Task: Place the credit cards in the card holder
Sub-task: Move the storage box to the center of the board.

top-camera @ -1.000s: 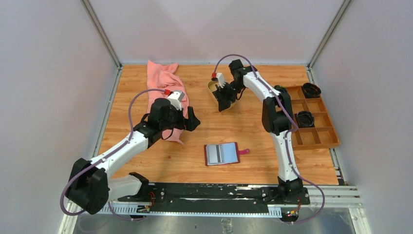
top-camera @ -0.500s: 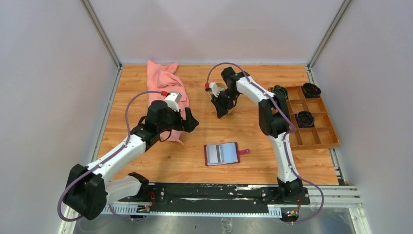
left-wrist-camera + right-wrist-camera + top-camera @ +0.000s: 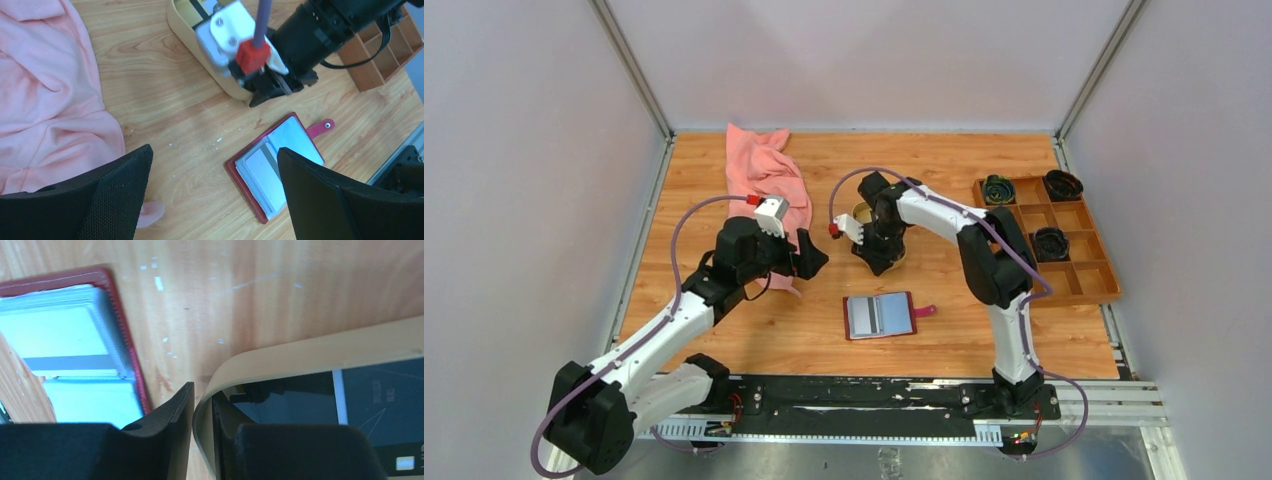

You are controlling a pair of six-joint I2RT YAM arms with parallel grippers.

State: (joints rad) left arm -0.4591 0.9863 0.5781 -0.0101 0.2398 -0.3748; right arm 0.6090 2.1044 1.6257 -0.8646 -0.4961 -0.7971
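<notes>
The right fingers [image 3: 165,435] pinch the rim of the tan dish [image 3: 310,357], which holds dark credit cards [image 3: 385,390], in the middle of the desk [image 3: 824,170]. The left fingers [image 3: 110,200] stand wide apart, and the card holder [image 3: 880,315] lies open toward the near edge.

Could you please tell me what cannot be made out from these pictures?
- How many flat credit cards lie in the tan oval dish: the right arm covers it in the top view; the right wrist view's edge crops it.
- Whether the dark red folding card holder has free slots: too small from above, washed out in the left wrist view.
- The brown wooden tray's dark round items: too small.
</notes>
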